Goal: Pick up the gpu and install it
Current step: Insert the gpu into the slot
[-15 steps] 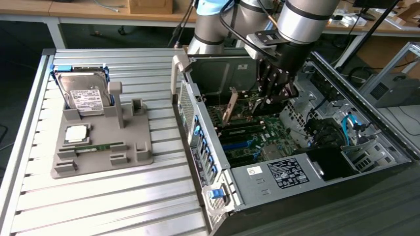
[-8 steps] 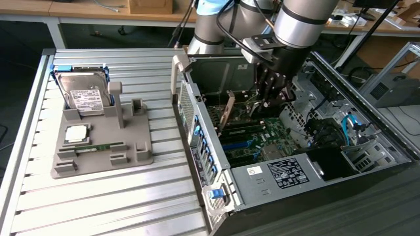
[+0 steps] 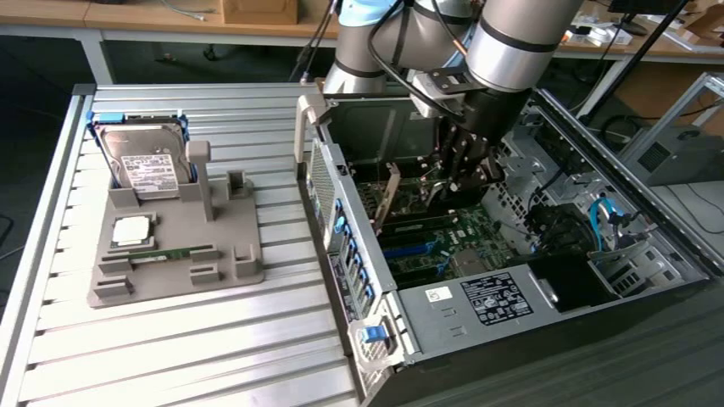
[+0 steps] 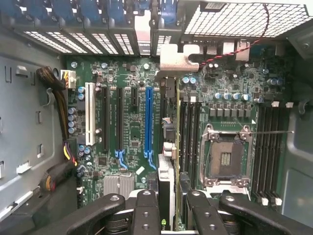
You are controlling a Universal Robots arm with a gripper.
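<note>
Claw clamped on the gpu, a thin dark silver-bracketed card; advise keeping it upright, parallel to the long blue plastic slot.

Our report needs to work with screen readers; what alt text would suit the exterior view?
A robot gripper reaches into an open computer case, holding the gpu upright over the motherboard. On the exterior view's left, a grey holder carries a hard drive and a memory stick.

Exterior view high, oblique over the open case — wrist view close above the shared motherboard.
</note>
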